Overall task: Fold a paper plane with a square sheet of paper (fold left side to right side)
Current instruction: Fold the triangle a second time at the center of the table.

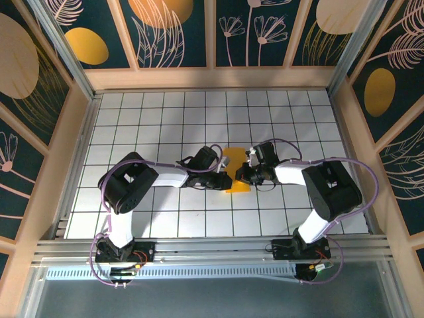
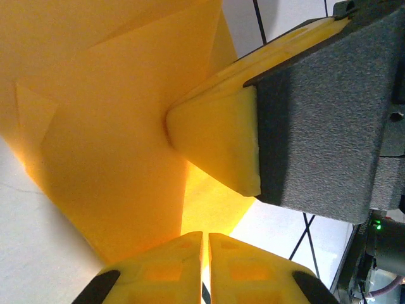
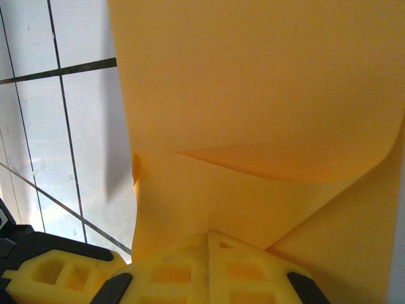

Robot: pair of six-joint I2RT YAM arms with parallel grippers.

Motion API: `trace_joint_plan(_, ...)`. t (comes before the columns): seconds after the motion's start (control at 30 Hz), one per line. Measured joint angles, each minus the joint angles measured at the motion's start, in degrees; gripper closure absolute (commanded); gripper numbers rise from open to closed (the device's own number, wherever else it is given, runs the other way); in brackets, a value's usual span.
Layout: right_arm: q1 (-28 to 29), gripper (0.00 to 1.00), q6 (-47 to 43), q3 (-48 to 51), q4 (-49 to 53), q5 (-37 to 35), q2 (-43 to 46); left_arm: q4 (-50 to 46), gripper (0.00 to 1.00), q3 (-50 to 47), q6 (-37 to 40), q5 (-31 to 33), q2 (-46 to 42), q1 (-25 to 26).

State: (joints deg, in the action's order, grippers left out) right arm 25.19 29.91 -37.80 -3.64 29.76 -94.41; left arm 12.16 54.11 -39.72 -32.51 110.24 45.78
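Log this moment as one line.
left gripper: part open at paper sheet | right gripper: shut on paper sheet | paper sheet: creased, partly folded, between both grippers

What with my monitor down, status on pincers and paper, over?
Left pincer part open at the square sheet of paper. Right pincer shut on it. Sheet creased, curling. No obstruction.

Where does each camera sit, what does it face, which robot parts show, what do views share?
Top external: above, behind the bases, looking down on the table; left arm, right arm show.
Left wrist: on the left arm, looking past left fingers at orange paper.
Right wrist: on the right arm, past right fingers at that paper.
Shared: the paper.
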Motion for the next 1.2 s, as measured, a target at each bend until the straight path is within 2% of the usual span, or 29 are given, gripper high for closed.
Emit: trace_joint_plan(1.2,0.0,1.0,-1.0,-0.4,0.4,0.2,-0.2,-1.5,0.94,-0.5,0.9,3.1,0.1,0.2)
